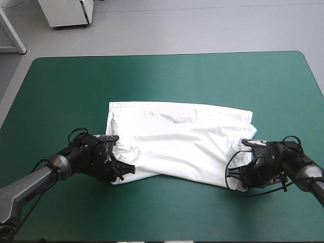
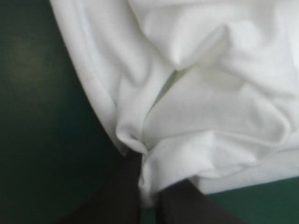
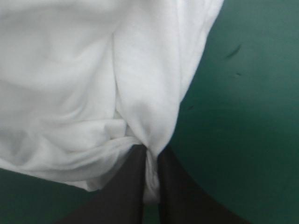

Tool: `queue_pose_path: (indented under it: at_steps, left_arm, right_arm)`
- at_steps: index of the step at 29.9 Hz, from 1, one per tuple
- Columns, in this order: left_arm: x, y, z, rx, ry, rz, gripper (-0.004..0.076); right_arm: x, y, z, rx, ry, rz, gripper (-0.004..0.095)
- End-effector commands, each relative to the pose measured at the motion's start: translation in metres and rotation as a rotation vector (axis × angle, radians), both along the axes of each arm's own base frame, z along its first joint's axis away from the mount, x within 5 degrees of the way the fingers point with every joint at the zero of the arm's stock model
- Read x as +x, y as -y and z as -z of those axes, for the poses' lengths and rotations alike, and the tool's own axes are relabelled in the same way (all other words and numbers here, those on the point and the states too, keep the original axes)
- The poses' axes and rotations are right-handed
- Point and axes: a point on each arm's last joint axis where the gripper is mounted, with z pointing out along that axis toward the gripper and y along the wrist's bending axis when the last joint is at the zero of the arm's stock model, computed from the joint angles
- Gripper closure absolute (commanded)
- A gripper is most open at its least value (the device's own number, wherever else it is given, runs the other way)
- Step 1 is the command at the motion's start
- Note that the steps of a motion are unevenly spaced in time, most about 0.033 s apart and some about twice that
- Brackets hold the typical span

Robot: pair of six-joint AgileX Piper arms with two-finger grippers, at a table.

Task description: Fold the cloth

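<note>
Fingers of my left gripper and right gripper pinch near corners of the white short-sleeved T-shirt on the teal-green cover; folding seems barely begun.

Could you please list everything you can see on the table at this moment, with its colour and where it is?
T-shirt: one, white, spread mostly flat at the table's middle, both near corners bunched.
Table cover: one, teal-green, under the T-shirt and bare all around it.
Left gripper: one, black fingers, shut on the T-shirt's near left corner.
Right gripper: one, black fingers, shut on the T-shirt's near right corner.
</note>
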Motion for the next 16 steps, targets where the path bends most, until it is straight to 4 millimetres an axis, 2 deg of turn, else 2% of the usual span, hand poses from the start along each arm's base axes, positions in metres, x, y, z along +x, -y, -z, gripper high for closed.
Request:
queue_pose_path:
  at_steps: [1,4,7,16]
  left_arm:
    - [0.006,-0.001,0.005,0.033,0.043,0.035,0.0746]
    - [0.006,-0.002,-0.002,0.042,0.037,0.058,0.0746]
    - [0.007,-0.002,-0.020,0.032,0.074,0.072,0.0746]
    - [0.024,0.001,-0.089,0.029,0.267,0.138,0.0746]
  right_arm:
    - [0.002,-0.002,-0.002,0.016,-0.007,0.006,0.0920]
    - [0.004,-0.003,-0.021,0.030,0.044,0.000,0.0920]
    - [0.004,-0.003,-0.046,0.047,0.109,-0.008,0.0920]
    - [0.015,-0.005,-0.112,0.060,0.269,-0.039,0.0920]
